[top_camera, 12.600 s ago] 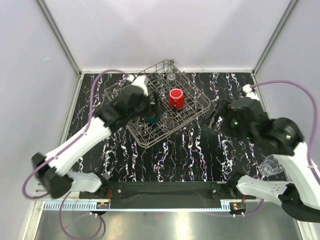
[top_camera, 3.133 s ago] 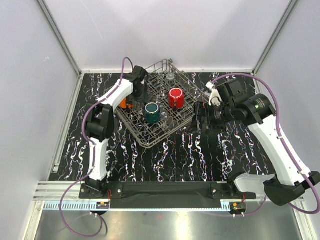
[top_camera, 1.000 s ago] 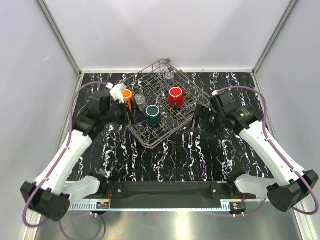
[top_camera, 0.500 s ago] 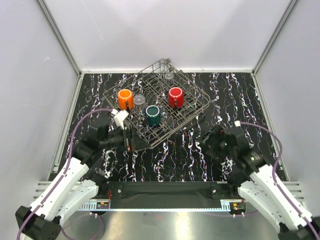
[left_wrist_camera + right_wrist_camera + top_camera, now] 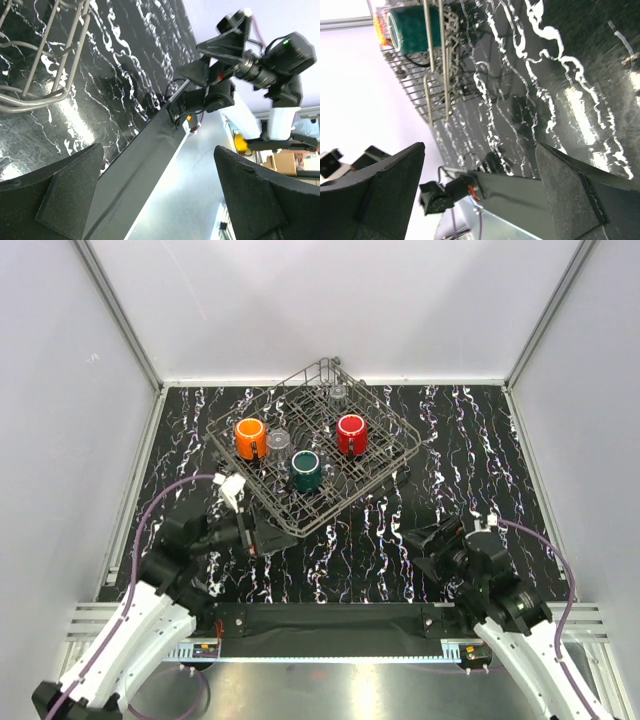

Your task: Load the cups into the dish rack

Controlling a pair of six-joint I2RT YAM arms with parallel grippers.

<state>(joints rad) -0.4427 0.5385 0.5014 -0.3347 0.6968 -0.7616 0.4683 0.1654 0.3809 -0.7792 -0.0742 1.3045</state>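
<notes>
Marbled tabletop (image 5: 480, 440) bears the dish rack (image 5: 352, 498); left end effector (image 5: 256, 537) and right end effector (image 5: 420, 543) gape, apparently empty.

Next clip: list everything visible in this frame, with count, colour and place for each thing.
rack: one, grey wire, far middle of the table, turned cornerwise
orange cup: one, orange, in the rack's left corner
red cup: one, red, in the rack, right of centre
teal cup: one, dark teal, in the rack, near side
clear cups: two that I can make out, see-through, in the rack; one beside the orange cup, one at the far corner
table: one, black with white veins
left pincer: one, black, open, empty, near the rack's near-left edge
right pincer: one, black, open, empty, over the table's near right
</notes>
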